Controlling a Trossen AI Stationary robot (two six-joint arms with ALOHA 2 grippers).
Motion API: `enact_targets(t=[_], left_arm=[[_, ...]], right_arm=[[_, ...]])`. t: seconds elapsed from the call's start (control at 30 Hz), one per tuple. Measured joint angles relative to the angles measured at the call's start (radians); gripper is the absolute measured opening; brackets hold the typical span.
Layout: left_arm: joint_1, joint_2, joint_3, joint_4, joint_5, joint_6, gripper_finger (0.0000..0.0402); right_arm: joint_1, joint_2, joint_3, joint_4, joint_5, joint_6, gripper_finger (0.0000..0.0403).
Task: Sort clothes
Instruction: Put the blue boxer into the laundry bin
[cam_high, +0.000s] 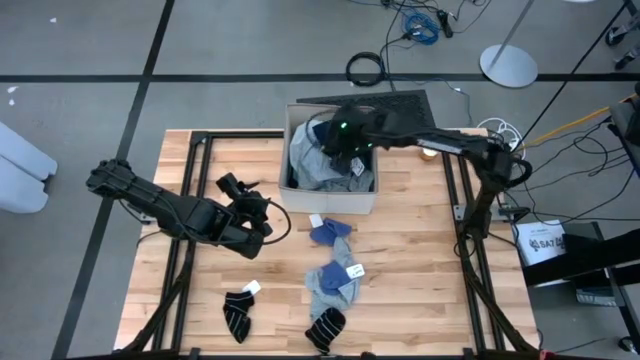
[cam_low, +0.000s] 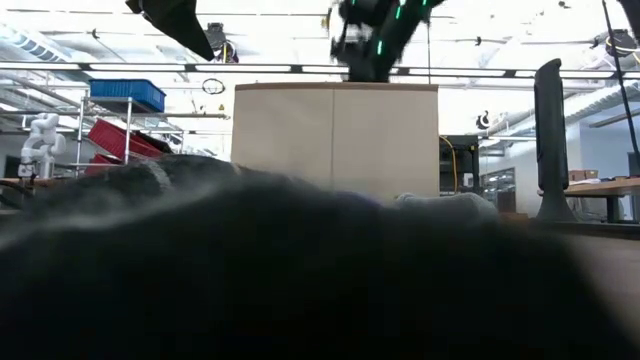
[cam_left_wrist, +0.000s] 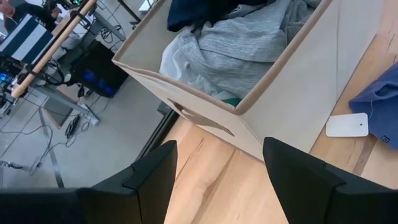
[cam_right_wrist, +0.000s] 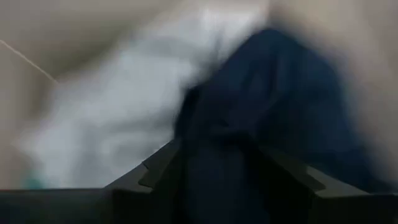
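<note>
R end effector (cam_high: 347, 152) is down in beige square fabric box (cam_high: 330, 198), clamped on soft, limp navy garment (cam_right_wrist: 261, 118); pinch a fold. L end effector (cam_left_wrist: 217, 180) part open, empty.

Overhead camera looks down; table-level camera faces dark cloth; both wrist cameras share the fabric box (cam_high: 330, 200).

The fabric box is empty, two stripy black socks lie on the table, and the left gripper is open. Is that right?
Not quite: the fabric box isn't empty. The left wrist view shows grey clothes piled inside. The two striped socks do lie on the table, and the left gripper is open.
</note>
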Motion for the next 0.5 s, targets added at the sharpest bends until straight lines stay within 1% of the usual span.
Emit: enact_targets(t=[0.1, 0.17, 0.3, 0.4, 0.5], left_arm=[[0.000, 0.000, 0.000, 0.001, 0.000, 0.000, 0.0248], [0.000, 0.000, 0.000, 0.001, 0.000, 0.000, 0.0248], [0.000, 0.000, 0.000, 0.001, 0.000, 0.001, 0.0248], [0.000, 0.000, 0.000, 0.001, 0.000, 0.001, 0.0248], [0.000, 0.000, 0.000, 0.001, 0.000, 0.001, 0.0248]], right_arm=[[-0.031, 0.063, -0.083, 0.076, -0.004, 0.029, 0.0174], [-0.043, 0.110, -0.113, 0.125, -0.016, 0.048, 0.0174], [-0.049, 0.217, -0.119, 0.161, -0.112, 0.060, 0.0174], [-0.044, 0.263, -0.116, 0.171, -0.126, 0.054, 0.0174], [-0.035, 0.274, -0.115, 0.174, -0.127, 0.031, 0.0174]])
